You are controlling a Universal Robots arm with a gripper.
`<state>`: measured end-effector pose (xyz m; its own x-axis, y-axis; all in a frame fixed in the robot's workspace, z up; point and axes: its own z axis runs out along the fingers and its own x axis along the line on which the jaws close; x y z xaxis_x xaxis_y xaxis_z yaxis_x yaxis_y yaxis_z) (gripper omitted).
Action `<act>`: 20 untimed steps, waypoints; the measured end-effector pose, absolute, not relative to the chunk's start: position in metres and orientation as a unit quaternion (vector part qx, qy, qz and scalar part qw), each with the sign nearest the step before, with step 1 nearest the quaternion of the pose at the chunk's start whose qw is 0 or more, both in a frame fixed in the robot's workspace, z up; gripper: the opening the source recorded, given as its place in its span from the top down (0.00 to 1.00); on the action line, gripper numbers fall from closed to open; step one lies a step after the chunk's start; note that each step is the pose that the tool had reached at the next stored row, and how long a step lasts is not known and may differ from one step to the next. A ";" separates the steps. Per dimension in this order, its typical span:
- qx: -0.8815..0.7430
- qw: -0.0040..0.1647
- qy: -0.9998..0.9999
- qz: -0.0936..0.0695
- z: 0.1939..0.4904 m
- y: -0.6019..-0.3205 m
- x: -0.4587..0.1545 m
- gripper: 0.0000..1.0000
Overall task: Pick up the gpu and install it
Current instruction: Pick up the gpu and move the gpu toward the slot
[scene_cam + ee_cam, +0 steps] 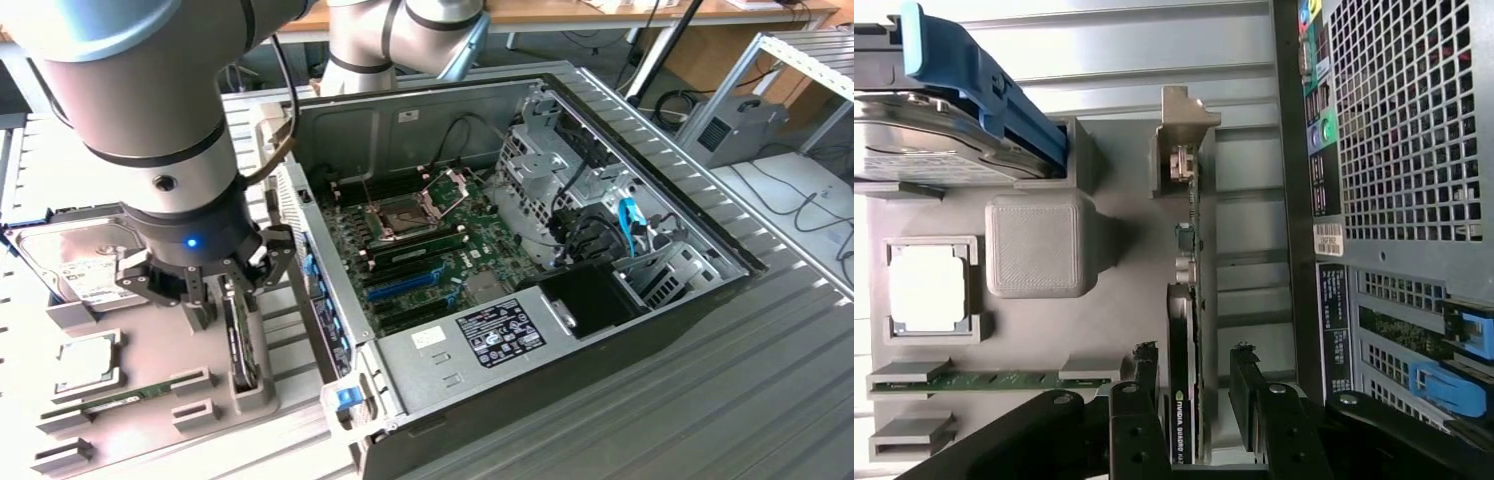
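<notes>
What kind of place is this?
Probably a robotics lab or workshop: a robot arm stands over a tray of computer parts, beside an opened computer case on a metal table.

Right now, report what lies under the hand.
The gpu, standing on edge in the grey holder, sits untouched between the fingers of the open hand. Its lower edge is covered by the holder's slot.

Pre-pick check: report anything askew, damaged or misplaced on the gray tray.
Nothing stands out. The green gpu card stands on edge, straight in its slot on the gray plastic tray, between the fingers of the open black gripper. The silver hard drive, square processor and narrow green RAM stick sit in their cradles.
</notes>
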<state>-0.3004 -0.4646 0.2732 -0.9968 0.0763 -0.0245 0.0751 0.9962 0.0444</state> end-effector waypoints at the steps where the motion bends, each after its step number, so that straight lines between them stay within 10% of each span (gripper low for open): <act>1: 0.038 0.013 0.999 0.022 0.272 -0.464 -0.301 0.58; 20: 0.038 0.013 0.999 0.022 0.246 -0.458 -0.301 0.58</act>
<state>-0.3011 -0.4578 0.2461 -0.9968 0.0761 -0.0245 0.0750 0.9962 0.0443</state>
